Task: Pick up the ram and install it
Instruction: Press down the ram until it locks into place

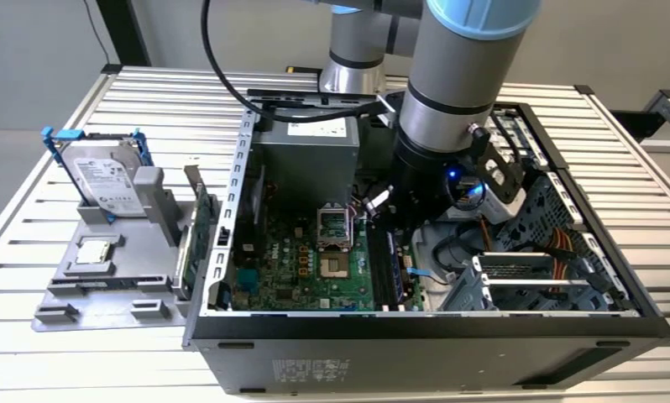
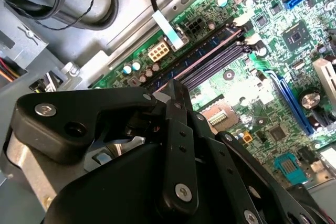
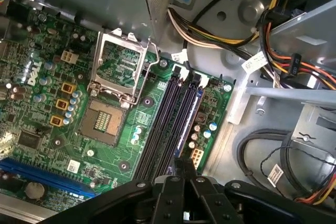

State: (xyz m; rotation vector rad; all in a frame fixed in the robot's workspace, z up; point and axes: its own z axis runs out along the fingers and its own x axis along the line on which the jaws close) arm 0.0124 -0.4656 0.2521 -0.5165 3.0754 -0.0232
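Observation:
The ram [image 3: 192, 109] is a thin blue-green stick standing on edge in the black slot nearest the motherboard's [image 3: 121, 145] edge. It shows again in the second wrist view [image 2: 206, 51] and as a dark strip in the exterior view [image 1: 382, 267]. My gripper [image 3: 184, 167] hangs inside the case with its black fingers shut together. Its tips [image 2: 173, 88] sit right at one end of the ram, touching or just above it. That end of the ram is hidden under the fingers. In the exterior view the arm's wrist [image 1: 431, 180] covers the gripper.
Empty black slots [image 3: 167, 114] run beside the ram, and the open processor socket [image 3: 107, 119] lies past them. Cable bundles [image 3: 273, 40] and the case's metal walls [image 1: 240, 210] crowd close. On the grey stand outside are a hard drive in a blue frame [image 1: 102, 178] and a green card [image 1: 201, 227].

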